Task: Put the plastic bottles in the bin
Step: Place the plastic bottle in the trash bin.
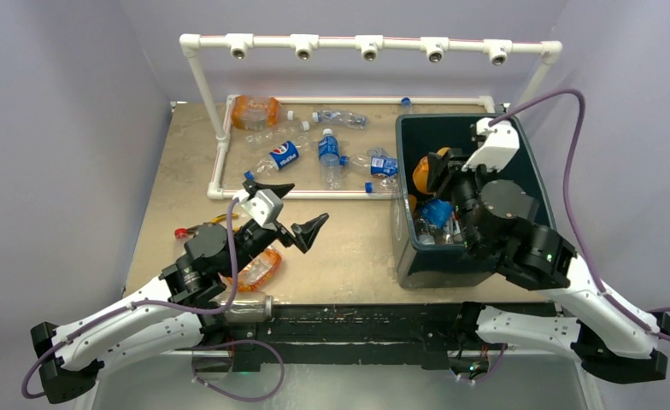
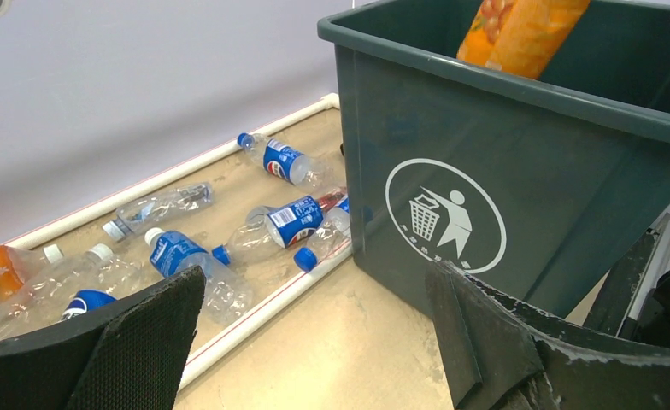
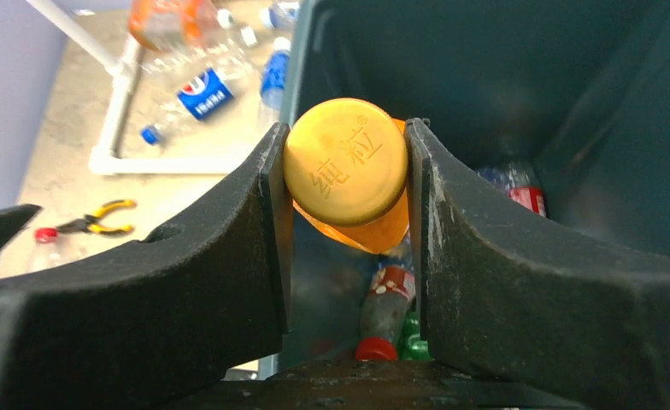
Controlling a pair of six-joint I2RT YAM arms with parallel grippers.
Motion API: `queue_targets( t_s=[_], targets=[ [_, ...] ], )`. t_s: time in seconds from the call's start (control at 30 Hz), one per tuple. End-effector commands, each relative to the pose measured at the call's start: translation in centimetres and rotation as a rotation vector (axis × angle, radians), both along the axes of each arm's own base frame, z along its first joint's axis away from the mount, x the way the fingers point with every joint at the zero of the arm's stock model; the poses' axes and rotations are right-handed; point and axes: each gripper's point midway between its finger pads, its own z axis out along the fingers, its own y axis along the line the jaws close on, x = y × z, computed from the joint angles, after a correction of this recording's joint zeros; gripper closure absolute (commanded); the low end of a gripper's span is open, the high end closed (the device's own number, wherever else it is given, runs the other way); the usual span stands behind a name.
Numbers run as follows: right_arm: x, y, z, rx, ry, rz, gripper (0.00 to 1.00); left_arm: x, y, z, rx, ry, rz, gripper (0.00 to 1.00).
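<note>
From above, you are partway through. Some bottles lie in the bin [image 1: 404,248], but the right arm covers most of them, so I cannot count them. About eight loose bottles [image 1: 332,158] wait left of the bin inside the white pipe frame [image 1: 220,145]. A flattened bottle [image 1: 259,269] lies further left of the bin, under the left arm. The left gripper [image 1: 296,209] hovers left of the bin.

On the left wrist camera, its jaws stand wide apart with nothing between them, and the bin's white logo faces you.

On the right wrist camera, the right gripper [image 3: 346,141] is clamped on the yellow cap of an orange bottle [image 3: 374,231], which hangs inside the bin above a red-capped bottle [image 3: 383,312] on the bin's floor. The cap is round, smooth and embossed. Releasing it looks like the step in hand.
</note>
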Motion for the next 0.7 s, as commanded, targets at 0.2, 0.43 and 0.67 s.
queue_targets(
  t_s=[0.2,0.43,0.67],
  targets=[
    [-0.2,0.0,-3.2,0.092,0.072,-0.030,1.00,-0.1,-0.3,1.3,-0.026,-0.006,-0.004,0.01],
    [-0.5,1.4,-5.7,0.102,0.132,0.036,1.00,-0.2,-0.5,1.1,-0.006,-0.002,-0.008,0.01],
    [-1.4,1.1,-6.5,0.149,0.148,0.075,0.79,-0.2,-0.8,0.8,0.006,0.006,-0.013,0.01]
  ],
)
